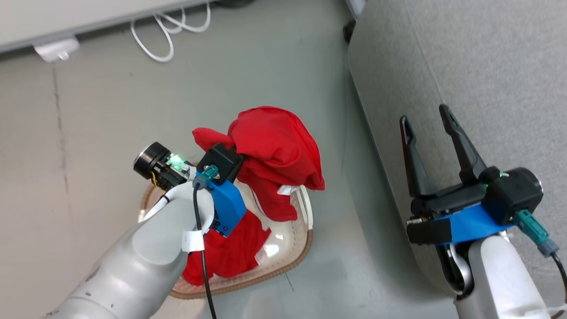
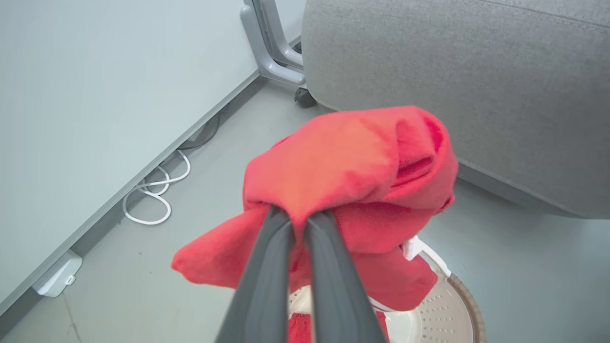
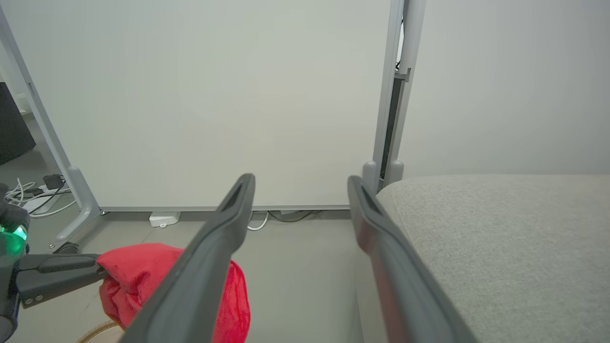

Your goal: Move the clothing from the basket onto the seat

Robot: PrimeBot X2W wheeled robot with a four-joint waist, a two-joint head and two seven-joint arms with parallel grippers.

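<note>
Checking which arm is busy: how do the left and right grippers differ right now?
The left gripper is shut on a red garment; the right gripper is open and empty. The left gripper hangs over the basket, the right gripper beside the seat. Both have long dark fingers.

In the left wrist view the left hand [image 2: 296, 220] has its fingertips sunk in a fold of the clothing [image 2: 348, 162], and its fingers' roots run off the bottom edge. The hanging clothing covers most of the basket [image 2: 445, 321] (a curve of brown rim and dotted wall shows), which that edge also cuts. From the head, the pale forearm [image 1: 146, 248] hides the basket's near left side and part of the red heap inside. The seat [image 1: 487, 66] runs past the top and right edges. In the right wrist view one finger of the right hand [image 3: 300, 181] crosses the clothing, and the left edge clips the left hand.
</note>
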